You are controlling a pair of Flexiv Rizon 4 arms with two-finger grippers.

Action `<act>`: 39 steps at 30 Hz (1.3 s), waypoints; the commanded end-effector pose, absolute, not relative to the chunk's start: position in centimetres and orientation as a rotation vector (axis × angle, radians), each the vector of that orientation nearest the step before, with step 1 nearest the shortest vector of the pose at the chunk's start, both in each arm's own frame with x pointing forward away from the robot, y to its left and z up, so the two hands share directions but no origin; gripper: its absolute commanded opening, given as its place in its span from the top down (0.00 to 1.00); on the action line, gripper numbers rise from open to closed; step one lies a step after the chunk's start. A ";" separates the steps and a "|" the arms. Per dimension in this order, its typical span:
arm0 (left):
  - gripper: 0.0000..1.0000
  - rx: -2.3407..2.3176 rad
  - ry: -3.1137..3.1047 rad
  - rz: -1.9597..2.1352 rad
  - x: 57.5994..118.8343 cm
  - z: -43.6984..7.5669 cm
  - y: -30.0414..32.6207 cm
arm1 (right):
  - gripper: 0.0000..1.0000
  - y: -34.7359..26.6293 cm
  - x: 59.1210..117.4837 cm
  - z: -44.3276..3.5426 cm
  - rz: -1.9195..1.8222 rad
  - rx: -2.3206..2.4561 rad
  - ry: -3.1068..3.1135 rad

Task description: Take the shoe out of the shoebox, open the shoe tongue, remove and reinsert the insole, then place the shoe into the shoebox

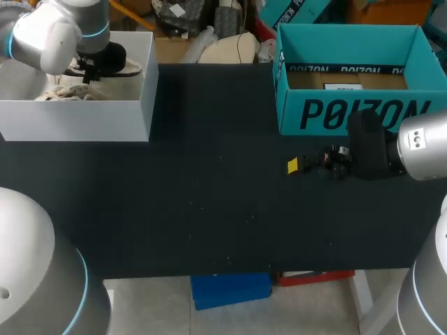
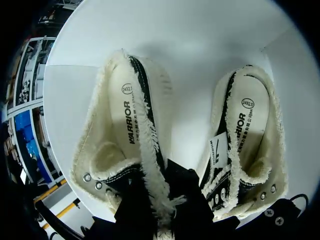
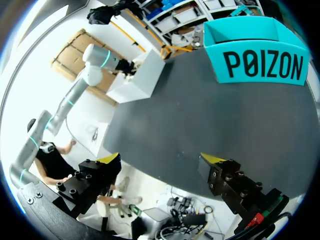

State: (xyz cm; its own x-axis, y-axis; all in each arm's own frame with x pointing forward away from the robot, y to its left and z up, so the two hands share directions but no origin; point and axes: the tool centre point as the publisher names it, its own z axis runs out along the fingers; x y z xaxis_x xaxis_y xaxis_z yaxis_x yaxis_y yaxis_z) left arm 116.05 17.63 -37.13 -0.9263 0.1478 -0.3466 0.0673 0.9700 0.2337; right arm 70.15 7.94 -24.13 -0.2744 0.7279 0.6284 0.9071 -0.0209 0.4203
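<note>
Left tool (image 2: 162, 212), state unclear, hangs inside white box (image 1: 105, 118) holding two shoes (image 2: 125, 130).

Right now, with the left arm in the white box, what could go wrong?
1. The left gripper sits at the fleecy collar of one shoe; a hold on fleece alone might slip.
2. The second shoe lies close beside it, so it could get dragged along.
3. The white box has tall walls; the shoe might catch on them.

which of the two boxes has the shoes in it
The white box at the head view's left: two cream shoes lie inside it. The teal box shows only a bare cardboard floor.
</note>
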 end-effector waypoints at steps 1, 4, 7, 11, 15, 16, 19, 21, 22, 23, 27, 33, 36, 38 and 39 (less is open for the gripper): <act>1.00 0.163 2.770 0.307 117.4 -38.5 17.5 | 0.00 8.0 70.2 -24.1 -1.171 -1.740 -2.028; 1.00 0.168 2.775 0.318 117.3 -39.1 17.4 | 0.00 8.0 70.2 -24.1 -1.171 -1.740 -2.028; 0.49 0.152 2.795 0.311 117.3 -39.3 17.4 | 0.00 8.0 70.2 -24.1 -1.171 -1.740 -2.028; 0.00 0.166 2.811 0.273 116.8 -38.6 17.3 | 0.00 8.0 70.2 -24.1 -1.171 -1.740 -2.028; 0.00 0.138 2.837 0.247 116.4 -37.2 17.2 | 0.00 8.0 70.2 -24.1 -1.171 -1.740 -2.028; 0.00 0.132 2.841 0.244 116.3 -36.6 17.0 | 0.00 8.0 70.2 -24.1 -1.171 -1.740 -2.028; 0.00 0.122 2.839 0.254 115.8 -34.7 16.5 | 0.00 8.0 70.2 -24.1 -1.171 -1.740 -2.028; 0.00 0.110 2.844 0.307 115.5 -33.5 16.2 | 0.00 8.0 70.2 -24.1 -1.171 -1.740 -2.028; 0.00 0.083 2.863 0.337 115.4 -32.8 16.0 | 0.00 8.0 70.2 -24.1 -1.171 -1.740 -2.028; 0.00 0.064 2.868 0.360 115.0 -31.9 15.7 | 0.00 8.0 70.2 -24.1 -1.171 -1.740 -2.028; 0.00 0.067 2.881 0.227 112.9 -28.7 14.5 | 0.00 8.0 70.2 -24.1 -1.171 -1.740 -2.028; 0.00 0.065 2.927 0.095 108.9 -25.1 11.4 | 0.00 8.0 70.2 -24.1 -1.171 -1.740 -2.028; 0.00 0.056 2.929 0.091 106.7 -23.4 9.7 | 0.00 8.0 70.2 -24.1 -1.171 -1.740 -2.028; 0.00 0.030 2.928 0.081 105.4 -22.5 8.7 | 0.00 8.0 70.2 -24.1 -1.171 -1.740 -2.028; 0.00 0.005 2.931 0.093 104.8 -22.2 8.2 | 0.00 8.0 70.2 -24.1 -1.171 -1.740 -2.028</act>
